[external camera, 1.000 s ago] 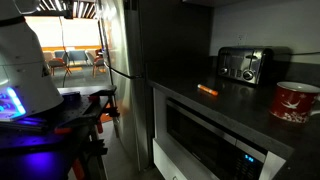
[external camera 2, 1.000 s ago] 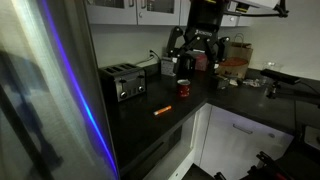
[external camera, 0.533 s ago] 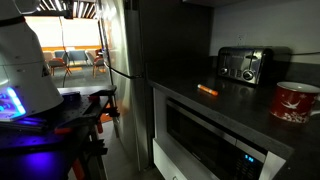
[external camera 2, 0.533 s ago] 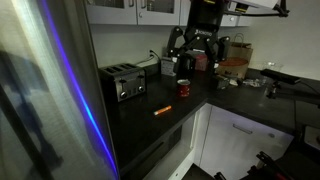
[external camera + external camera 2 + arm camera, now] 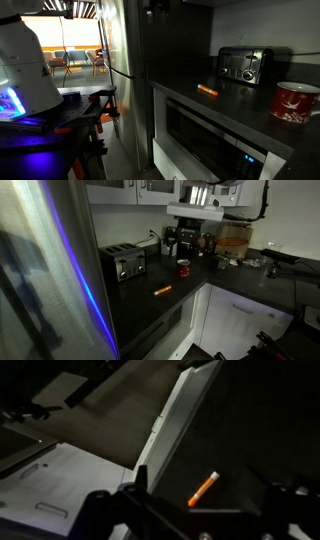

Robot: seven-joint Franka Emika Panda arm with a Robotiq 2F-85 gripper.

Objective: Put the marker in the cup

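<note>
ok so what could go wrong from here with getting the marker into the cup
The marker is thin and lies flat near the front edge of the counter; a glancing pinch could roll it off. The cup stands apart from it, so a loose grip might drop it during the carry.

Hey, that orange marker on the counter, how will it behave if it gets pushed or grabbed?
Thin and straight, the marker probably stays stiff and feels light. It lies flat on the smooth dark counter, so a nudge may roll or skid it.
</note>
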